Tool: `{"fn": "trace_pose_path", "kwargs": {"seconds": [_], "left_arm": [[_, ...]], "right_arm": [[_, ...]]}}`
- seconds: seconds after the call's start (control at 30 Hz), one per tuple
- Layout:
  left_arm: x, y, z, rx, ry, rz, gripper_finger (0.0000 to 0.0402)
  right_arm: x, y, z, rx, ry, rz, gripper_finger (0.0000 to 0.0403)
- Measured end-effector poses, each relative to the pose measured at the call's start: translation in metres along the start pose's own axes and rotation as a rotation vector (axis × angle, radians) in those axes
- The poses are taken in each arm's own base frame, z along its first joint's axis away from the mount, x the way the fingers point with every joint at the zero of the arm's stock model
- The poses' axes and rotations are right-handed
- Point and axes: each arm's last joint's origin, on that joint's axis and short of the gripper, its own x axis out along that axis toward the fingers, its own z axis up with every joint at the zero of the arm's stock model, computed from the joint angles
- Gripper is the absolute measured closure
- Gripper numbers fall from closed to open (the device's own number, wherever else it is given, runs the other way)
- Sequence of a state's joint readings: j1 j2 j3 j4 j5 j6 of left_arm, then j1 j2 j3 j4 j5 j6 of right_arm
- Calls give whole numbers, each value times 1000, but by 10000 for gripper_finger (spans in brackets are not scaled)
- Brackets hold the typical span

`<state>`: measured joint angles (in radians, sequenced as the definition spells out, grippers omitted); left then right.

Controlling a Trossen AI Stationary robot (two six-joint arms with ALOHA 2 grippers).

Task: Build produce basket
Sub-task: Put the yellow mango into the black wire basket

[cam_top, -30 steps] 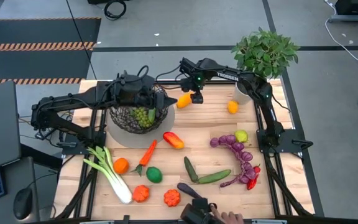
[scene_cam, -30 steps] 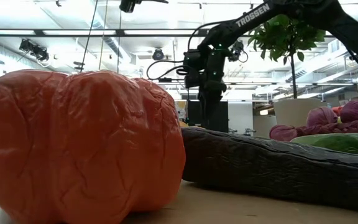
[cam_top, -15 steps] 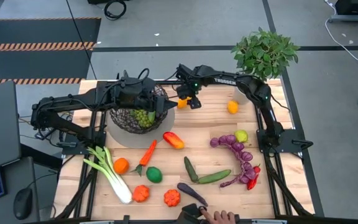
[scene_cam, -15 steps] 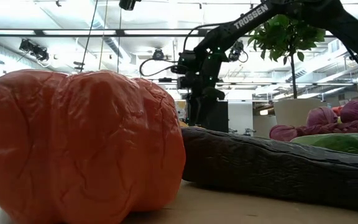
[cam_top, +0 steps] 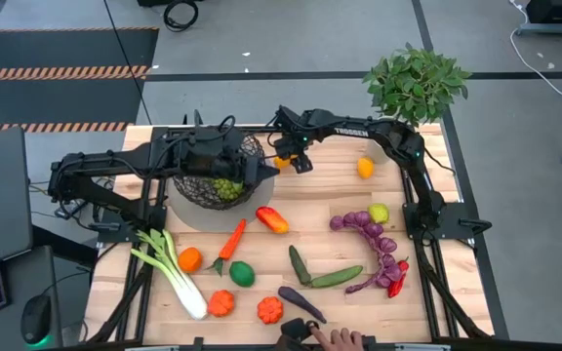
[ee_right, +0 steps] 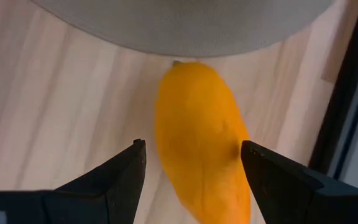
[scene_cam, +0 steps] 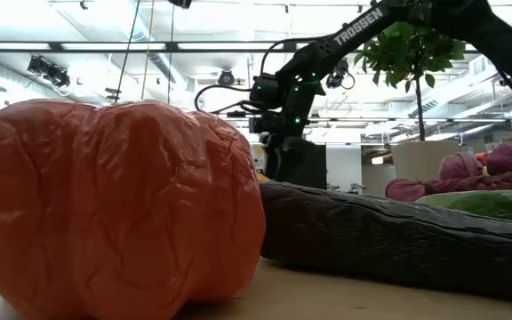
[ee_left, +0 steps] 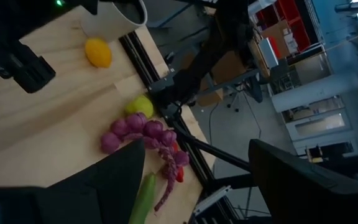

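The dark wire-mesh basket (cam_top: 201, 185) stands on a round grey mat (cam_top: 263, 183) at the far left and holds green grapes (cam_top: 224, 187). My left gripper (cam_top: 230, 164) hovers open and empty over the basket. An elongated orange-yellow fruit (cam_top: 283, 158) lies on the table at the mat's edge; it also shows in the right wrist view (ee_right: 197, 137). My right gripper (cam_top: 294, 161) is open just above it, one finger on each side (ee_right: 193, 149). It also shows in the low view (scene_cam: 278, 133). My right gripper comes at the orange-yellow fruit from above, its fingers lying across the fruit's length. One fingertip (ee_right: 253, 155) stands right against the fruit's side (ee_right: 234, 149); I cannot tell whether it touches. The other fingertip is apart. The fruit lies on the table.
Loose produce lies over the near half: leek (cam_top: 169, 268), carrot (cam_top: 230, 241), cucumbers (cam_top: 337, 277), purple grapes (cam_top: 369, 229), lemon (cam_top: 365, 168), small orange pumpkins (cam_top: 221, 303). A potted plant (cam_top: 416, 83) stands at the far right corner. A person's hand (cam_top: 344, 339) is at the near edge.
My right gripper has moved toward the table's left edge, from beside the orange-yellow fruit to over it, close to the basket. The fruit has stayed on the table by the mat.
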<state>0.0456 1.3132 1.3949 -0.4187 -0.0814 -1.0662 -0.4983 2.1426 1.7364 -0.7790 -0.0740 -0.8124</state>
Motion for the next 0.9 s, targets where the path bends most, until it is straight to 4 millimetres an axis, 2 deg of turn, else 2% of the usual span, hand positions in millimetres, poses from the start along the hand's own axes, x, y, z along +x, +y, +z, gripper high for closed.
{"fn": "trace_pose_path", "kwargs": {"seconds": [0.33,0.47,0.67,0.9], "left_arm": [[0,-1,-1,-3,4,-2,109],[0,0,-1,2,3,-1,109],[0,2,4,19,-16,11,109],[1,8,15,11,-52,30,109]], "right_arm": [[15,12,-13,16,18,51,135],[15,12,-12,68,16,49,135],[15,14,-13,240,44,68,137],[14,22,-15,327,118,100,162]]}}
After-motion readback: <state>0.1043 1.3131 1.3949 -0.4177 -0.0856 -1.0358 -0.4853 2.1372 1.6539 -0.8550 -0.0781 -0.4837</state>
